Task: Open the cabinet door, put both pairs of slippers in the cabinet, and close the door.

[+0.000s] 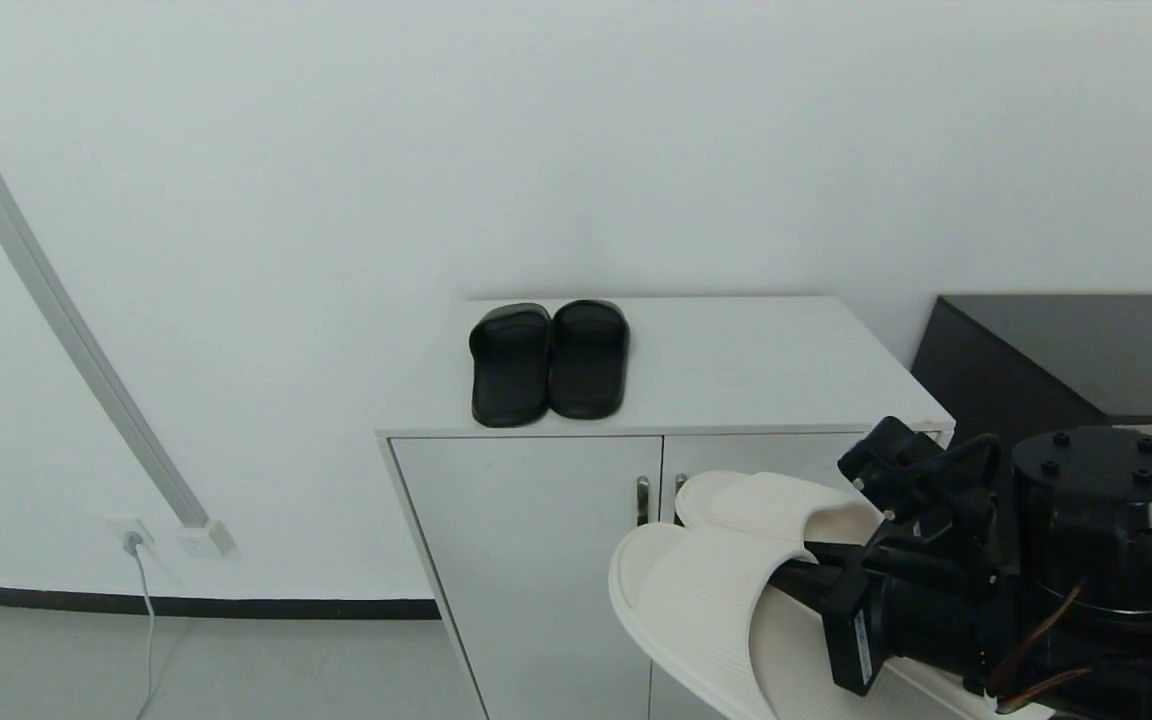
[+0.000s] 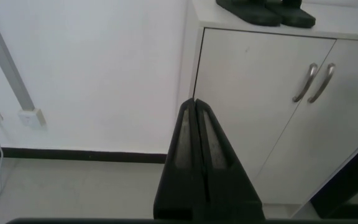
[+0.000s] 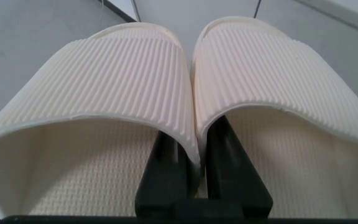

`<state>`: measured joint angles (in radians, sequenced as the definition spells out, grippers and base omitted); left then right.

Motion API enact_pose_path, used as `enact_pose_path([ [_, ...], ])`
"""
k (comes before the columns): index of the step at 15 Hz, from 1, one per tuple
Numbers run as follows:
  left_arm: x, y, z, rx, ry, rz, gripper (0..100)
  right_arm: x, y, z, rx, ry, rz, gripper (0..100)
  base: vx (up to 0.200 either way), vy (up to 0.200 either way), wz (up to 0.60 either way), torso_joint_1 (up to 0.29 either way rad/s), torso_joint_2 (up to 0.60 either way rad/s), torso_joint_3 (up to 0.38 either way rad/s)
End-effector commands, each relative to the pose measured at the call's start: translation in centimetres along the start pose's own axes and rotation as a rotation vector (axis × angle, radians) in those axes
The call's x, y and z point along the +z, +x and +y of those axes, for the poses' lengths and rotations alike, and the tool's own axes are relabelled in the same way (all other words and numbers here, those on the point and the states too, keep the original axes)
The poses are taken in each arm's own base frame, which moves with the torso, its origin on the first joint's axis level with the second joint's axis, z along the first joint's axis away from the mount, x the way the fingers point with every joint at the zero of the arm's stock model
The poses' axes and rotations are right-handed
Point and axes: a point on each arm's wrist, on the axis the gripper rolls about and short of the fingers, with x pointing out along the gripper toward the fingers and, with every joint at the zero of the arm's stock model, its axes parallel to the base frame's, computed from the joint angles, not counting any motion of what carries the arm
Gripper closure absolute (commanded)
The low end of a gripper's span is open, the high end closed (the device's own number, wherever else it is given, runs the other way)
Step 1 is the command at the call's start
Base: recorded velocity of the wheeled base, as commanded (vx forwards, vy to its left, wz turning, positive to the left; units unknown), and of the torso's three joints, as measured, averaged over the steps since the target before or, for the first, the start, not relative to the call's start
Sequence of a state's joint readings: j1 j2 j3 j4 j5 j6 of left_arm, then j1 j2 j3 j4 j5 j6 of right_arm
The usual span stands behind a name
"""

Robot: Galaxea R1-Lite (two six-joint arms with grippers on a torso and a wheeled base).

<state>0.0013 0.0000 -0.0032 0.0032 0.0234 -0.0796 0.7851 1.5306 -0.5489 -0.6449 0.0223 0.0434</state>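
In the head view, you are facing the white cabinet, which is standing against the wall with both doors sitting shut and their two handles meeting at the middle seam. The black slippers are lying side by side on the cabinet's top, near its front edge and above the left door. The white slippers are hanging in front of the right door, low on your right, where the right pincer is carrying them as a pair with the toes pointing towards the cabinet. Down on the wall to your left, a cable is trailing from a wall socket. In the left wrist view, the left pincer is showing its fingers pressed flat together with nothing between them, hovering off the cabinet's left front corner, apart from the doors. The black slippers are peeking over the top edge there. In the right wrist view, the right pincer is reaching with one finger into each white slipper and is squeezing the two touching inner sides of the straps between them, so the pair is hanging from that grip.
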Motion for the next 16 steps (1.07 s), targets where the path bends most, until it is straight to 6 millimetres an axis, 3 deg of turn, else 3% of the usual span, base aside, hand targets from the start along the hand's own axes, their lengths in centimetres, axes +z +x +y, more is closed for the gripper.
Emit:
enact_pose_path([
  [1,0.00,0.01,-0.01,-0.002,0.000,0.002,100,-0.04,0.08,0.00,0.001,0.000,0.002,100,0.000,0.000,0.00,-0.222,0.55,0.320],
  [2,-0.01,0.01,0.00,-0.001,0.001,0.003,100,-0.04,0.08,0.00,0.001,0.000,0.002,100,0.000,0.000,0.00,-0.212,0.54,0.320],
  [3,-0.01,0.01,0.00,-0.001,0.001,0.003,0,-0.03,0.08,0.04,0.002,-0.001,0.001,100,0.000,0.000,0.00,-0.207,0.53,0.310],
  [16,0.00,0.01,0.00,0.000,-0.009,0.002,0,-0.21,-0.03,0.07,0.004,-0.001,0.007,100,0.000,0.000,0.00,-0.168,0.49,0.320],
])
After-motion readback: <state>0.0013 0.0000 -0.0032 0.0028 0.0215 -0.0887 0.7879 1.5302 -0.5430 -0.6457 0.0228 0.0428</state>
